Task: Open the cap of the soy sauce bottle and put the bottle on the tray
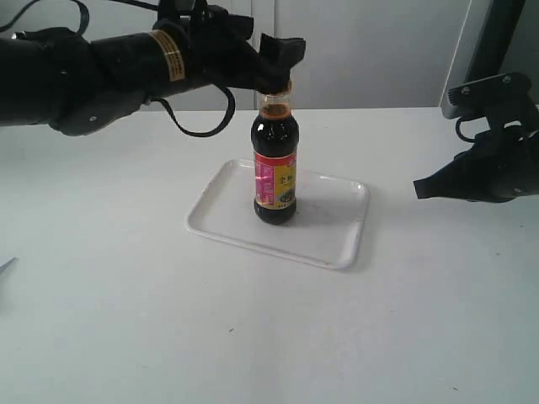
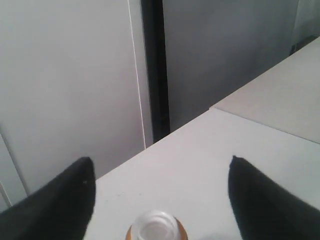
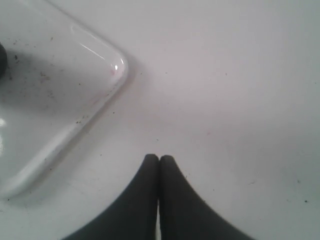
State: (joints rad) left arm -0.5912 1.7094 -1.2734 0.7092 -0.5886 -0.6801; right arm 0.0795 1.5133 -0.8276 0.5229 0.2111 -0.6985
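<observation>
The soy sauce bottle point(image 1: 275, 168) stands upright on the white tray point(image 1: 328, 227), dark liquid up to its neck and its label facing the front. My left gripper point(image 1: 274, 71) hovers over the bottle's top and is open. In the left wrist view its fingers point(image 2: 60, 200) spread wide on either side of the bare white spout point(image 2: 156, 226) in its orange collar. The flip lid of the cap is hidden by the gripper. My right gripper point(image 1: 418, 188) is shut and holds nothing. It sits low over the table, right of the tray's corner point(image 3: 117, 65).
A grey wall with a dark vertical strip point(image 2: 152, 70) stands behind the table's far edge. A monitor-like panel point(image 1: 476, 50) rises at the back right. A black cable point(image 1: 202, 126) loops under the left arm.
</observation>
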